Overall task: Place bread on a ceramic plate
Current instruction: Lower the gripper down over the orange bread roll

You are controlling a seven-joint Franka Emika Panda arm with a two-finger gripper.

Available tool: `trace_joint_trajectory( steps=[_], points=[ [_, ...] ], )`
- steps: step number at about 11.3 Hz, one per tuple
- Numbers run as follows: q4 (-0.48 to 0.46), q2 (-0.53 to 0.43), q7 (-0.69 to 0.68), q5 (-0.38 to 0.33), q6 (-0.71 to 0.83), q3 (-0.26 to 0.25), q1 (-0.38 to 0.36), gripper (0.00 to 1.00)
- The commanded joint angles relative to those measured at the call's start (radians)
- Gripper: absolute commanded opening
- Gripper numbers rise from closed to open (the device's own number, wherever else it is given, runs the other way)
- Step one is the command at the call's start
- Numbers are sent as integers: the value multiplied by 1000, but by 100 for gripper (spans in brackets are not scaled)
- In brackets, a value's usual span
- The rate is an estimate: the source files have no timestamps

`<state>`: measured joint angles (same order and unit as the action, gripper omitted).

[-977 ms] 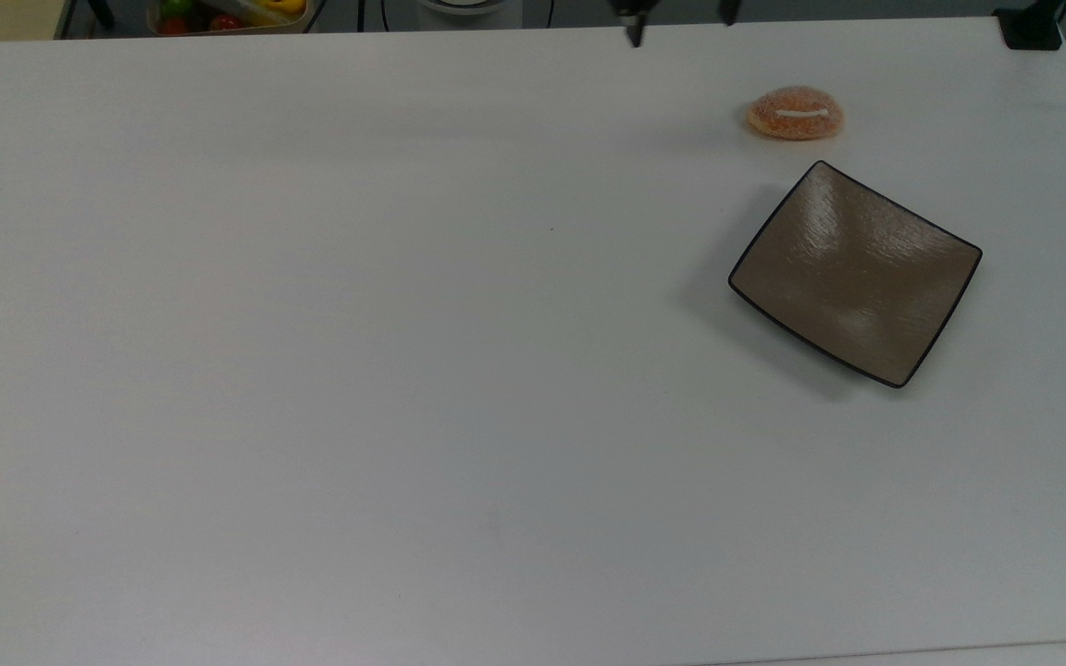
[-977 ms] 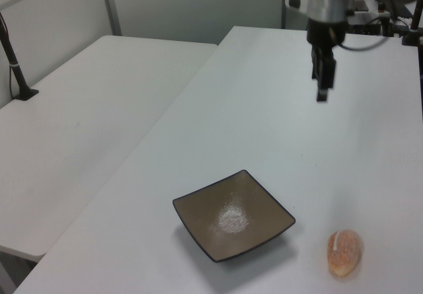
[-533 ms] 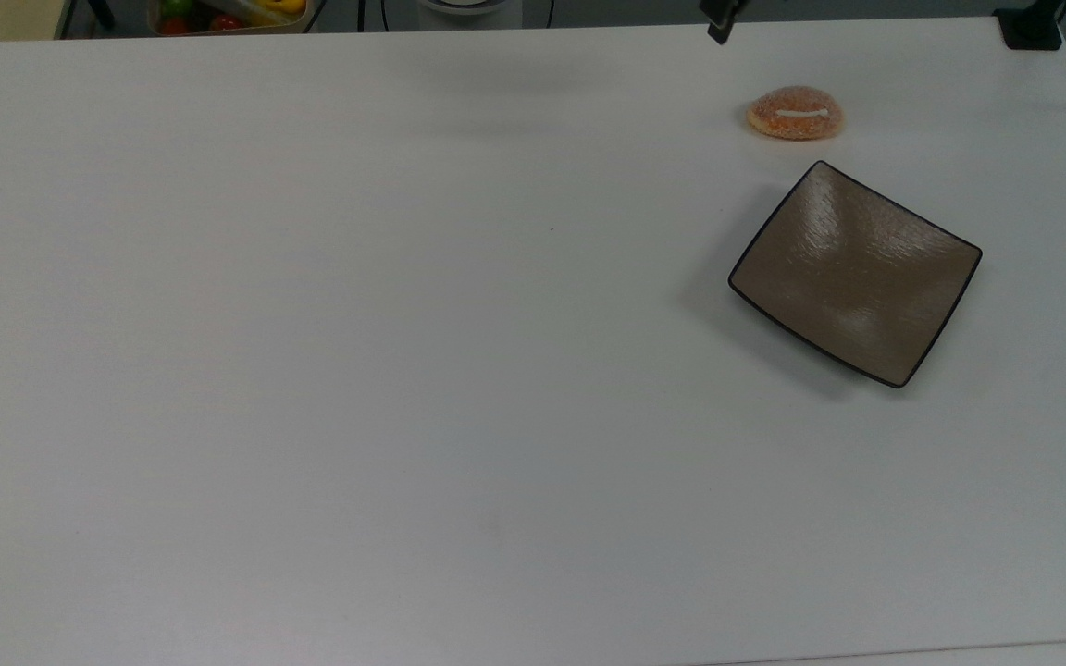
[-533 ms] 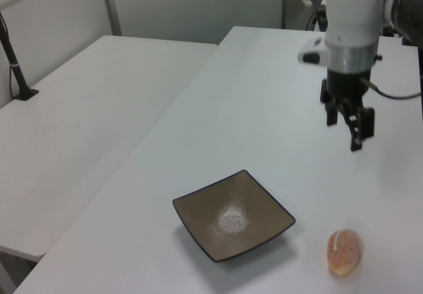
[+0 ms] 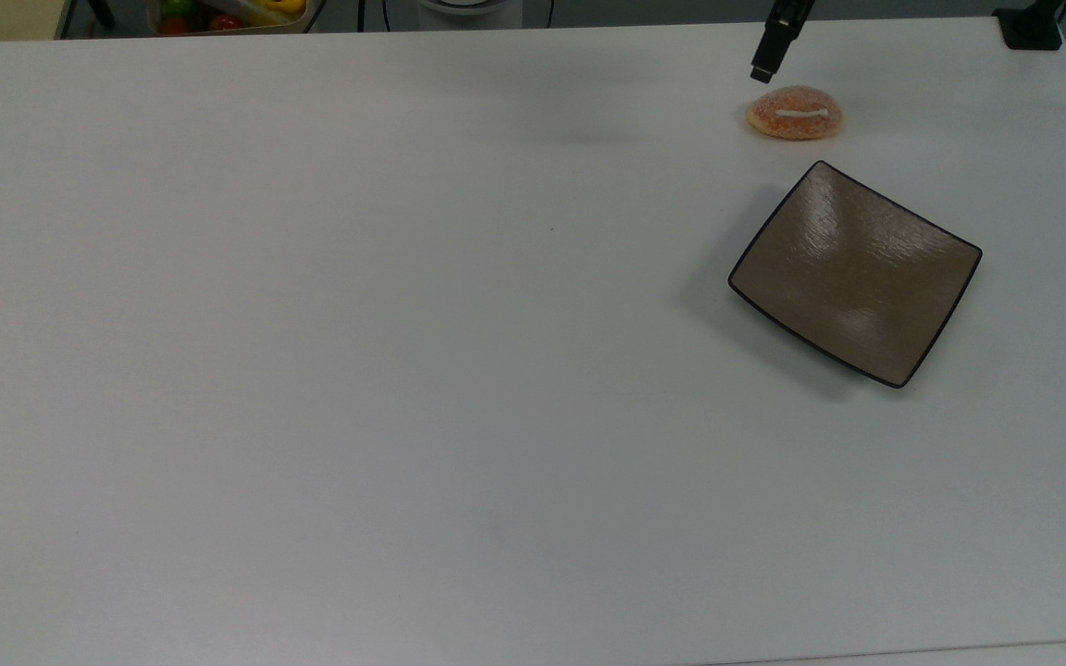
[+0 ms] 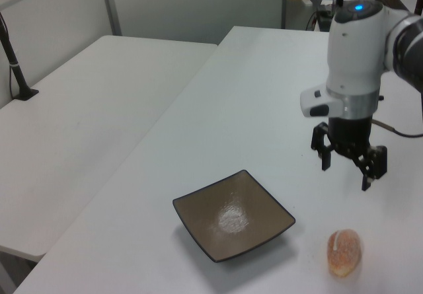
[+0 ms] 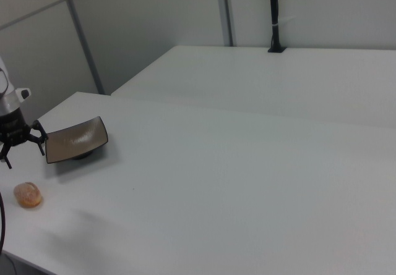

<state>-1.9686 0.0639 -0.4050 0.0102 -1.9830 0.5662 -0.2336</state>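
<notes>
In the top view, a container of colourful items (image 5: 228, 14), red, green and yellow, sits past the far edge of the white table (image 5: 403, 370) at the top view's upper left. Going right along the table, the surface is bare until the bread (image 5: 794, 113), a small oval golden-orange bun with a sugary crust and a short white stripe, lying on the table beyond one corner of the ceramic plate (image 5: 856, 273). Bread and plate are near each other but apart, with bare table between them. The plate is square, glossy brown with a thin black rim, turned so that it stands like a diamond, and nothing lies on it. One dark finger (image 5: 766, 57) of the gripper reaches in from the top edge, its tip just beside the bread on the side away from the plate and a little to the top view's left.

In the left view, the plate (image 6: 233, 215) is left of the bread (image 6: 344, 252), and a second white table (image 6: 79, 129) stands farther to the left view's left. The gripper (image 6: 349, 170) hangs on the white arm (image 6: 355, 63) above the table, higher than the bread and on its far side, touching nothing. Its two black fingers are spread wide and hold nothing.

In the right view, the gripper (image 7: 22, 147) is at the right view's left edge, above the bread (image 7: 28, 194), with the plate (image 7: 76, 140) just to its right.
</notes>
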Motion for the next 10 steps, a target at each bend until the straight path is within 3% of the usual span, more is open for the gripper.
trace_joint_trajectory(
  steps=[1,10],
  points=[
    [-73,14,-60,16,-103,37,-9,100],
    [-61,229,14,232,-220,40,-98,100]
  ],
)
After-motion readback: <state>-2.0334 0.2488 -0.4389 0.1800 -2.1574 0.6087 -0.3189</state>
